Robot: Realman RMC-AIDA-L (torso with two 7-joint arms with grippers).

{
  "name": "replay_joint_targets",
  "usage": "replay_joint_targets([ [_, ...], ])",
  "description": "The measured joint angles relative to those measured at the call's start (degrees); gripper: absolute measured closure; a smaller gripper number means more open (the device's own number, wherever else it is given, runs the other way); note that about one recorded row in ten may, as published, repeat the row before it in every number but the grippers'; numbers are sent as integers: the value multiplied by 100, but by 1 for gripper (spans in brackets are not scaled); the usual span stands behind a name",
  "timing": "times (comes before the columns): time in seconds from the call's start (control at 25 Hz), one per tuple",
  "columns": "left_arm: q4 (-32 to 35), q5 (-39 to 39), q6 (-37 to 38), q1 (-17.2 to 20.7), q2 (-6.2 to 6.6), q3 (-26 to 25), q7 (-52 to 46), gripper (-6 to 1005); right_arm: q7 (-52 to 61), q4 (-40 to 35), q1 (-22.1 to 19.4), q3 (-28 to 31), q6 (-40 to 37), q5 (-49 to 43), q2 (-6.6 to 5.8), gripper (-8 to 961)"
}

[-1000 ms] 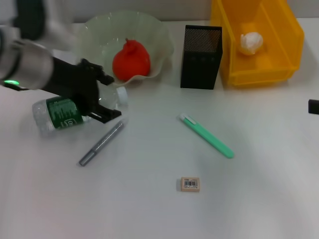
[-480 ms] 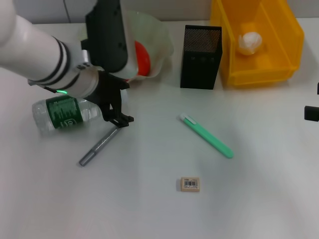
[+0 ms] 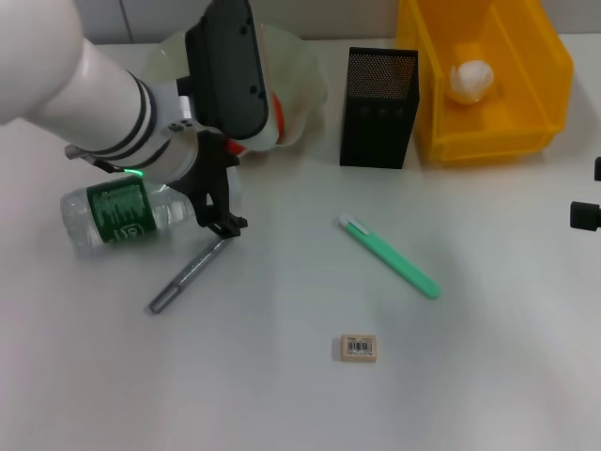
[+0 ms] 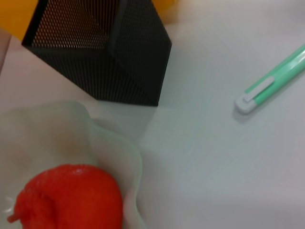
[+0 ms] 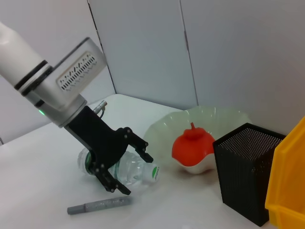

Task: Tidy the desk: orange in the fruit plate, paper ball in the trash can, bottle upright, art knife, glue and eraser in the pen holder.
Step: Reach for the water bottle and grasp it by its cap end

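The bottle (image 3: 117, 216) lies on its side at the left, also in the right wrist view (image 5: 138, 172). My left gripper (image 3: 225, 195) is open, its jaws spread around the bottle's cap end (image 5: 131, 171). The glue (image 3: 191, 272) lies just in front of it. The orange (image 5: 193, 145) sits in the fruit plate (image 5: 217, 119), mostly hidden behind my left arm in the head view. The art knife (image 3: 390, 256) and the eraser (image 3: 358, 347) lie on the table. The pen holder (image 3: 378, 106) stands beside the trash can (image 3: 526, 103), which holds the paper ball (image 3: 471, 80). My right gripper (image 3: 586, 214) shows only at the right edge.
My left forearm reaches over the fruit plate (image 3: 305, 80) from the back left. The left wrist view shows the pen holder (image 4: 105, 52), the orange (image 4: 66, 198), the plate's rim (image 4: 131, 162) and the knife's tip (image 4: 267, 86).
My left arm has swung in over the fruit plate and its wrist has turned, with the gripper staying at the bottle's cap end. The bottle has not moved.
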Motion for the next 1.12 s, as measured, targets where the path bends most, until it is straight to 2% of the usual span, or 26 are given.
replay_joint_targets([
  [0.48, -343, 265, -213, -230, -3, 239, -407, 247, -73, 95, 46, -2, 71, -23, -14, 140],
  [0.72, -641, 341, -258, -460, -3, 306, -557, 250, -111, 119, 59, -3, 81, -25, -16, 139],
  [1.12, -668, 643, -262, -503, -3, 433, -771, 255, -139, 198, 83, 0, 80, -29, -20, 140],
])
